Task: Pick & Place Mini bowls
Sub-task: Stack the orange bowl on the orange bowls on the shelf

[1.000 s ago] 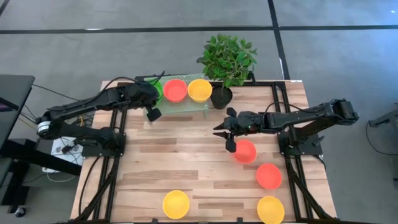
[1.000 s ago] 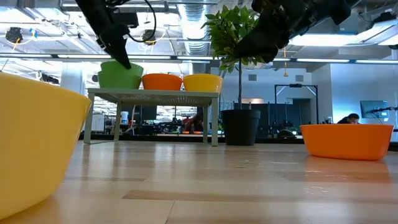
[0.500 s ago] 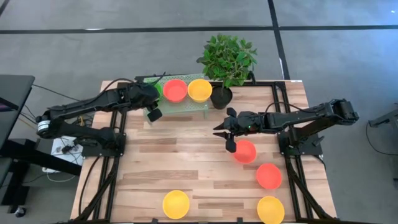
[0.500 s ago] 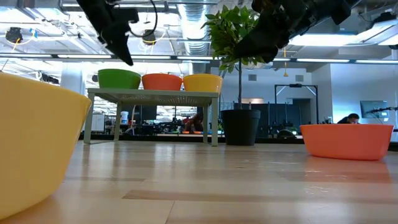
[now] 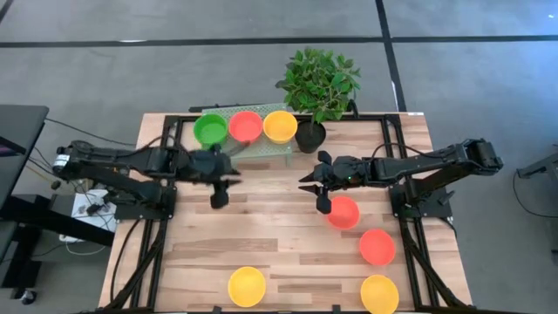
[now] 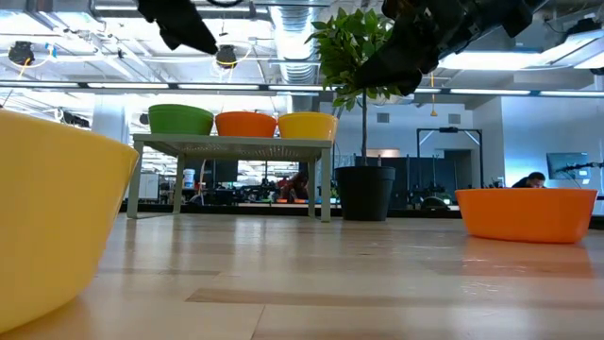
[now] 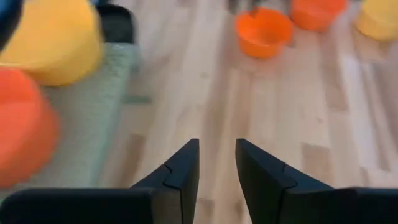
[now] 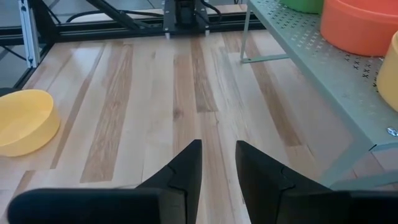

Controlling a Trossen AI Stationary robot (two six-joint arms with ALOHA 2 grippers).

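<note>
Three mini bowls, green [image 5: 210,129], red-orange [image 5: 246,126] and yellow [image 5: 280,126], stand in a row on a grey perforated rack [image 5: 261,146] at the table's far edge. Loose on the wood lie a red-orange bowl [image 5: 343,213], another red-orange one [image 5: 377,247] and two yellow ones [image 5: 379,294] [image 5: 247,286]. My left gripper [image 5: 224,179] [image 7: 217,149] hovers just near of the rack, open by a narrow gap and holding nothing. My right gripper [image 5: 307,184] [image 8: 218,149] hangs above the table's middle, beside the nearest red-orange bowl, also narrowly open.
A black pot with a leafy plant [image 5: 309,135] stands at the rack's right end, close to my right gripper. Bare wood [image 5: 261,227] lies between the two arms and toward the near edge. In the low view a yellow bowl [image 6: 47,217] fills the near left.
My left gripper has drawn back from the green bowl on the rack toward the table's near edge and risen, leaving the bowl behind. The green bowl, which sat slightly raised under the fingers, now rests level in the row.
</note>
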